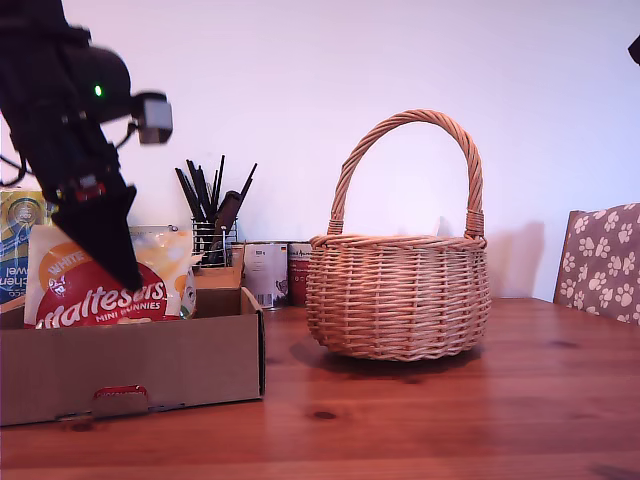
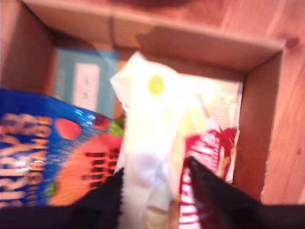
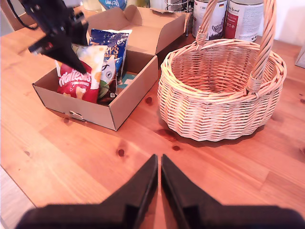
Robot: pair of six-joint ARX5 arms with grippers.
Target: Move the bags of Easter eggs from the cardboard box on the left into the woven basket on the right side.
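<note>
First gripper (image 2: 155, 183): clamped on pale bag (image 2: 157, 129), inside cardboard box (image 1: 130, 365).
Second gripper (image 3: 158, 183): jaws together, empty, hovering over table.
Heading: woven basket (image 1: 398, 295) toward exterior view's right.

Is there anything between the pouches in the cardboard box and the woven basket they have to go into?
Nothing visible stands on the bare wood between the cardboard box and the woven basket. The box's own wall and the basket's rim and arched handle must be cleared. My second gripper hangs back from that path; my first gripper is down among the pouches.
</note>
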